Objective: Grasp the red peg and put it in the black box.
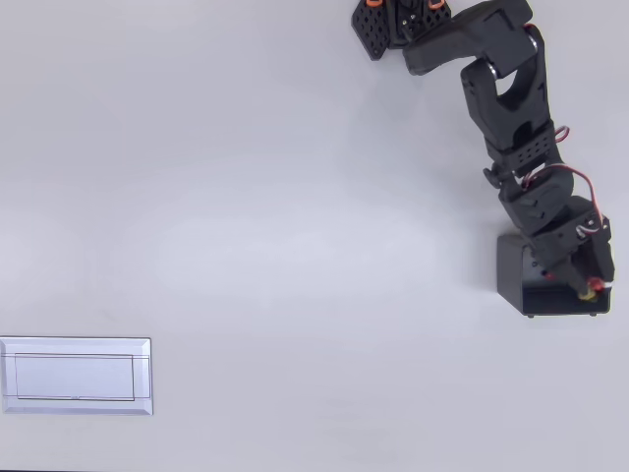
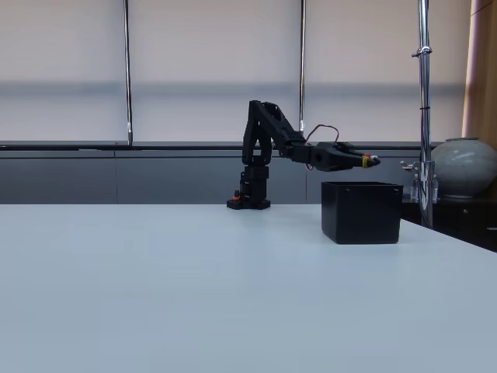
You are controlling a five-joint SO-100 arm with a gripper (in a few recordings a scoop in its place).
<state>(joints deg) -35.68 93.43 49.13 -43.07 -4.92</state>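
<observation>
Overhead view first: the black arm point(image 1: 506, 93) runs from its base at the top edge, right of centre, down toward the right side of the frame. Its gripper point(image 1: 588, 288) hangs over the box point(image 1: 511, 280), which sits at the right edge about two thirds of the way down. A small red spot with a yellow bit beside it shows at the gripper tip, over the box's lower right corner; this looks like the peg point(image 1: 590, 285), clamped between the fingers, though it is too small to be sure of the hold. The box's left wall and its dark inside show beside the gripper. A flat white tray point(image 1: 77, 376) lies at the lower left edge, well apart from the arm and box. The table point(image 1: 295, 246) is plain pale grey.

Fixed view, from the side at table height: the arm point(image 2: 268, 136) rises from its base point(image 2: 250, 202) at centre, bends, and reaches right with the forearm nearly level. The gripper point(image 2: 371, 162) is above the box's open top, not touching the rim. A tiny red and yellow tip marks the peg point(image 2: 365, 162) at its end, still above the box point(image 2: 361, 211) and not inside it. The box stands on the table point(image 2: 194, 295) right of centre. A round grey pot point(image 2: 464, 166) stands at the right edge behind the table, beside a metal pole point(image 2: 424, 109).
</observation>
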